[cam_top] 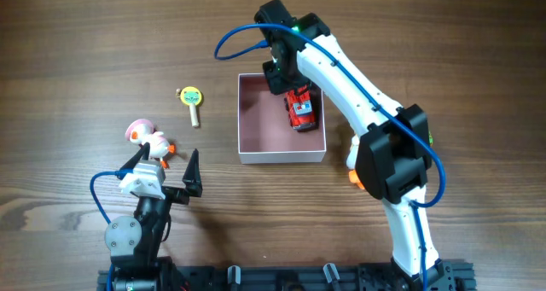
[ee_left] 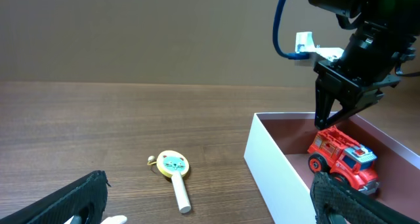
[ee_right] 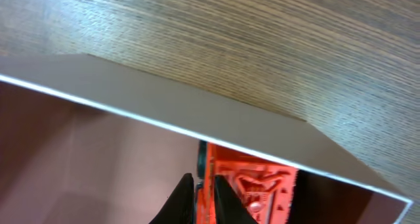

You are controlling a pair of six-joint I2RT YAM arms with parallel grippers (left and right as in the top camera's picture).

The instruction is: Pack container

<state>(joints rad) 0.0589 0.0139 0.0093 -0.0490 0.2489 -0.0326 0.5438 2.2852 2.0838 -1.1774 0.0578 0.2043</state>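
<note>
The container (cam_top: 281, 157), a square white-walled box with a dusty-pink floor, sits at mid-table; it also shows in the left wrist view (ee_left: 275, 165) and the right wrist view (ee_right: 164, 99). A red fire truck (cam_top: 300, 112) stands on its wheels inside, near the right wall (ee_left: 344, 159). My right gripper (cam_top: 286, 82) reaches down into the box, its fingertips (ee_right: 203, 191) pinched on a thin red edge of the truck (ee_right: 262, 184). My left gripper (cam_top: 166, 167) is open and empty, well above the table, next to a pink-and-white bird toy (cam_top: 147, 137).
A small yellow-green cat-face paddle (cam_top: 193, 101) lies on the wooden table left of the box, also in the left wrist view (ee_left: 174, 168). The right arm arches over the box's right side.
</note>
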